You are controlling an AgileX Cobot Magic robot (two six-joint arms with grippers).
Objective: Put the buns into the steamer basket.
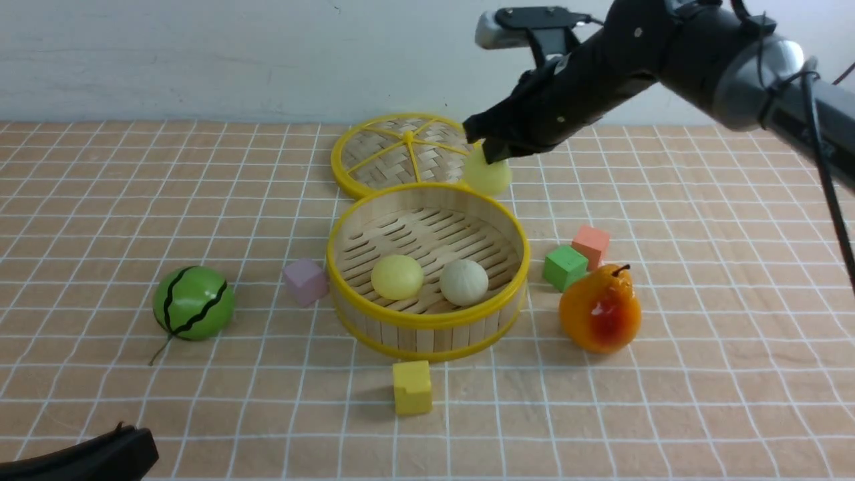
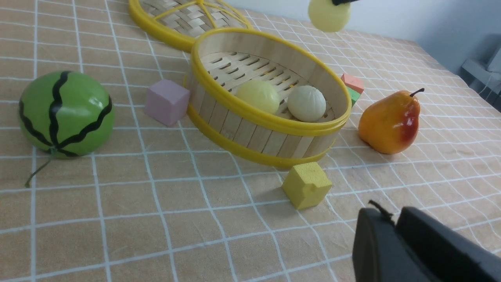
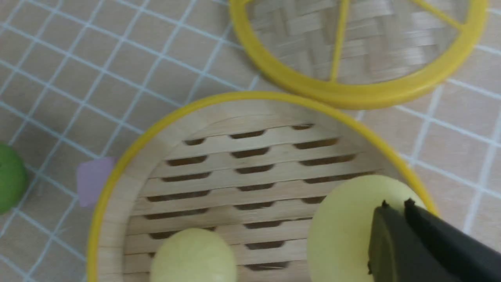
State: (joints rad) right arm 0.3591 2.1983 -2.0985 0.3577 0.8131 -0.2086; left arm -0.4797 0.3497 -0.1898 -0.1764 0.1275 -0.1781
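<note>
We count three buns. Inside the basket (image 1: 427, 319), side by side: yellow bun (image 1: 397, 276), off-white bun (image 1: 464, 282). Above the basket's far rim: third bun (image 1: 493, 179), pinched in our right gripper (image 1: 491, 155). Well apart from the basket: left gripper (image 2: 393, 214); it is shut.

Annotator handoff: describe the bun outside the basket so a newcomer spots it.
Find the round bamboo steamer basket. Near its far rim, the right end effector grips a pale yellow bun. Unlike the two buns on the basket floor, it hangs in the air.
</note>
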